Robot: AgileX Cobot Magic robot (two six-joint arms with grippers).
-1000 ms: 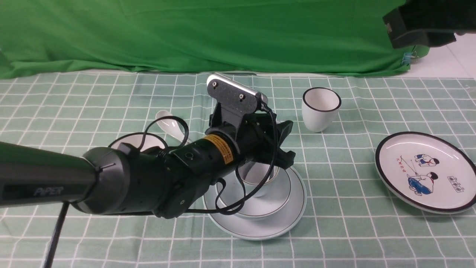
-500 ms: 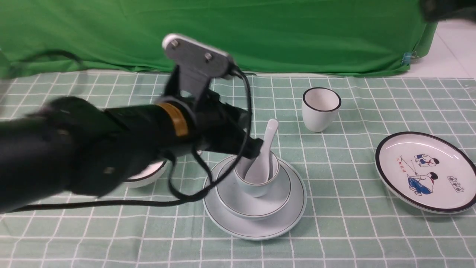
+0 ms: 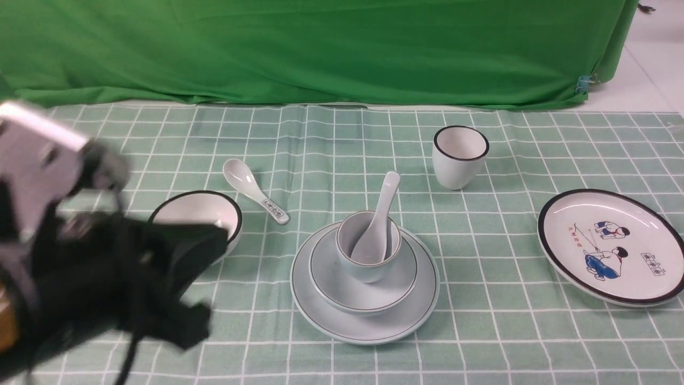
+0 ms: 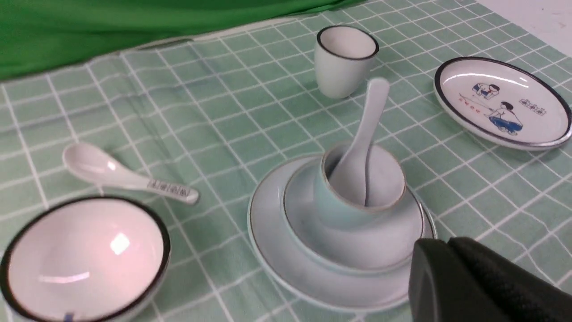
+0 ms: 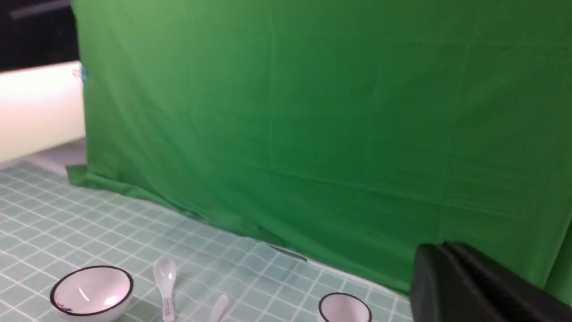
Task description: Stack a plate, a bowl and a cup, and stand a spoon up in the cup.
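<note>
Front camera looks forward over the table (image 3: 481, 331); both wrist cameras, left nearer, share its black-rimmed bowl (image 3: 197, 211).

Clearances around the stack. The plate (image 3: 368, 327), bowl (image 3: 347, 294) and cup (image 3: 348, 261) stand mid-cloth. The spoon (image 3: 380, 216) rises above the cup rim, leaning back and to the right, and is the tallest obstruction there. Open tablecloth (image 3: 481, 326) lies in front of the stack and between it and the cartoon plate (image 3: 609, 247). The black-rimmed cup (image 3: 459, 158) stands apart, behind and to the right. To the left, the patterned spoon (image 3: 255, 195) and black-rimmed bowl (image 3: 199, 209) narrow the approach. The blurred left arm (image 3: 80, 278) fills the near-left corner.
</note>
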